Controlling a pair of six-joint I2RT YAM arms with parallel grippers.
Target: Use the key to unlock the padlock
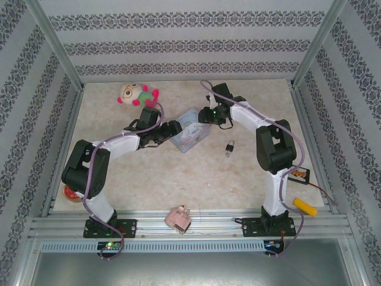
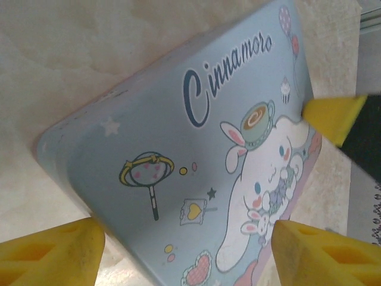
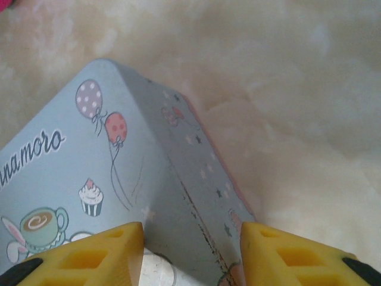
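The small dark padlock lies on the table, right of the pale blue cartoon tin, and neither gripper touches it. The key is hidden. My left gripper reaches over the tin; its yellow fingertips are at two adjoining edges of the tin, either side of a corner. My right gripper stands astride the tin's upper far edge. One fingertip is over the lid and the other is by the side wall. Whether they press on it is unclear.
A plush toy lies at the back left. A pink blocky object rests on the front rail. A yellow piece sits at the front right, and a red thing is by the left arm's base. Patterned walls enclose the table.
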